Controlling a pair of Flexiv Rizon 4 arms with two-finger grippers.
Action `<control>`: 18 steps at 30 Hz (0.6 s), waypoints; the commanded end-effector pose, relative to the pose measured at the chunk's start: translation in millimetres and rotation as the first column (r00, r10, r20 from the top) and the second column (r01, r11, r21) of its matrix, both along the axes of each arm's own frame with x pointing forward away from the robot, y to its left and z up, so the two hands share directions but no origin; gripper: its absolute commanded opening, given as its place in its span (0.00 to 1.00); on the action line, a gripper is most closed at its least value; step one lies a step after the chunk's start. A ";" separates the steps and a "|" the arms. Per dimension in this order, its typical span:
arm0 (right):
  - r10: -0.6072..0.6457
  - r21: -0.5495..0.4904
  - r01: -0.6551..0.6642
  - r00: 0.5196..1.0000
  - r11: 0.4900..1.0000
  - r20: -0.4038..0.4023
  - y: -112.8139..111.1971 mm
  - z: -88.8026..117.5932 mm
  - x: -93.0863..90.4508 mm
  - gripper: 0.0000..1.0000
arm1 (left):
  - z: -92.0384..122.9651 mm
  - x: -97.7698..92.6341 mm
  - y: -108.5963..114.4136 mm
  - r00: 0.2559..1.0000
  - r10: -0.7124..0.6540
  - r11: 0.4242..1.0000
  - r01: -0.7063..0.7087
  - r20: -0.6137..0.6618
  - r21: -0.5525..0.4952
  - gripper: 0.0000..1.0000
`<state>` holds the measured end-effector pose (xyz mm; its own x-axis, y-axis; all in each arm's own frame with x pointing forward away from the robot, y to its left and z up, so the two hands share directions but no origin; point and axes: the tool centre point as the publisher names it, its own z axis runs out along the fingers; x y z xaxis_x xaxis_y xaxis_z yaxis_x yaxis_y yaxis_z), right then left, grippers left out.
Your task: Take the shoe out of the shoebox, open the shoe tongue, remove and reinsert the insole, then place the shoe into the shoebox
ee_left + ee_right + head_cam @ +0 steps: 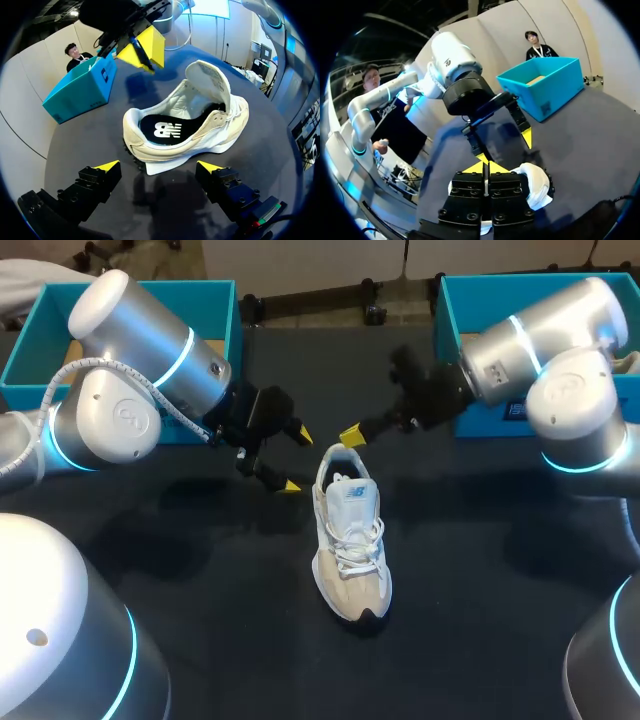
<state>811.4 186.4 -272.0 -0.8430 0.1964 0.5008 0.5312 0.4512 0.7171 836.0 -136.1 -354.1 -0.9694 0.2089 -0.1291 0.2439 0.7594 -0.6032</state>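
shoe is out of the boxes, upright on its sole on the black table, mid-frame in head view. toe points to the bottom edge, heel to the top. laces are loose. tongue is pulled up and standing. black insole is seated inside the shoe and visible through the opening.

left arm comes in from the upper left, elbow bent, wrist aimed right toward the heel. left gripper is spread wide and holds nothing, just left of the heel. in its wrist view the heel end sits just ahead of the gap, and its fingers are clear of the shoe.

right arm comes in from the upper right, wrist angled down-left. right gripper sits at the heel collar, just above it in frame. can't tell if it touches. right wrist view shows its tips pressed together with nothing between them, and the left gripper's spread fingers just ahead.

teal shoebox is upper left, behind the left arm. second teal shoebox is upper right, behind the right arm. both are well apart from the shoe.
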 end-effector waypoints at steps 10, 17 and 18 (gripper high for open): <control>-0.199 -0.139 0.198 0.980 0.970 0.003 -20.4 13.5 -21.0 0.00 | 3.9 -1.9 1.5 1.000 -0.008 1.000 0.008 -0.003 0.029 1.00; -0.253 -0.177 0.255 0.967 0.951 0.034 -24.7 10.2 -25.3 0.00 | 19.4 -0.2 18.8 1.000 0.006 1.000 -0.006 0.012 0.029 1.00; -0.259 -0.192 0.261 0.965 0.946 0.039 -25.7 10.4 -25.4 0.00 | 21.7 0.2 21.5 1.000 0.006 1.000 -0.006 0.013 0.026 1.00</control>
